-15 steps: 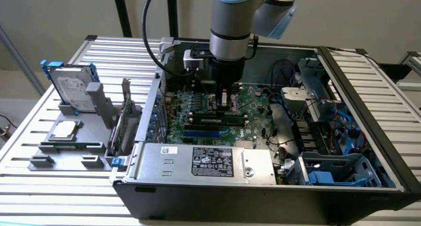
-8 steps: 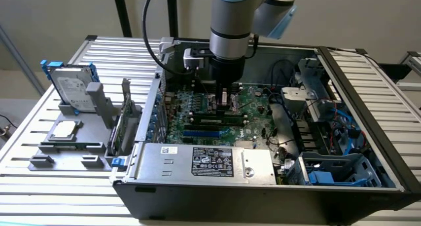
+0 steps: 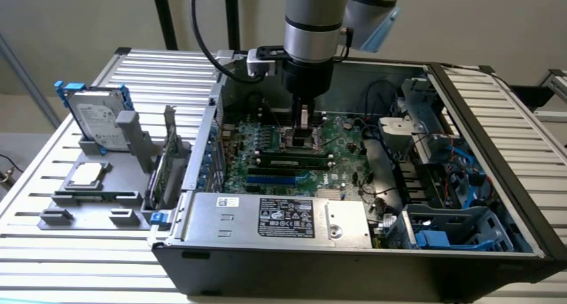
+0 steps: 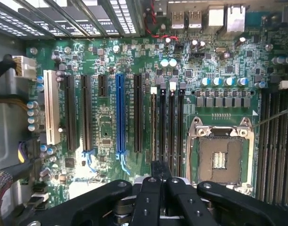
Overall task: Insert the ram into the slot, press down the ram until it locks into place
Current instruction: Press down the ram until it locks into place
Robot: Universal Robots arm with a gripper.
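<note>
ram: green stick with black chips, lying level, seated lengthwise in slot | slot: long black socket, pale end clips, mid-motherboard, inside open computer case

A robotics lab or test workshop; an opened computer case lies on a slatted metal surface beneath an industrial robot arm. A grey fixture alongside holds a hard drive and loose parts; plain pale walls behind.
</note>
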